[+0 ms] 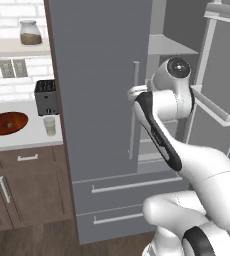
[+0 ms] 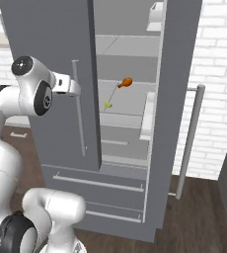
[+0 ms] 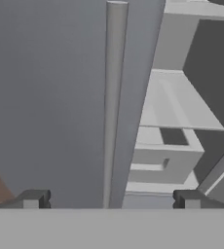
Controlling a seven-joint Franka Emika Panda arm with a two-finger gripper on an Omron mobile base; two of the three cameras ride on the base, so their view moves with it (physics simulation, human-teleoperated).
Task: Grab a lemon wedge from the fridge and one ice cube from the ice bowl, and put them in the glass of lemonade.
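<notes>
Dark finger tips of the gripper (image 3: 108,198) stand wide apart at the bottom of the hand view, released and holding nothing, with the thin silver handle (image 3: 115,97) of the left fridge door running up between them. In the right base view the hand sits at centre left against that handle (image 2: 78,113). The fridge (image 2: 51,59) fills the middle of the frame, its right door (image 2: 177,99) swung open. On a shelf just right of centre lies the lemon wedge (image 2: 107,104), small and pale yellow, below and left of an orange-brown drumstick (image 2: 126,82). In the left base view, on the white counter (image 1: 29,137) at centre left, the glass of lemonade (image 1: 49,126) stands in front of a dark toaster (image 1: 46,97), the ice bowl (image 1: 7,123) to its left.
</notes>
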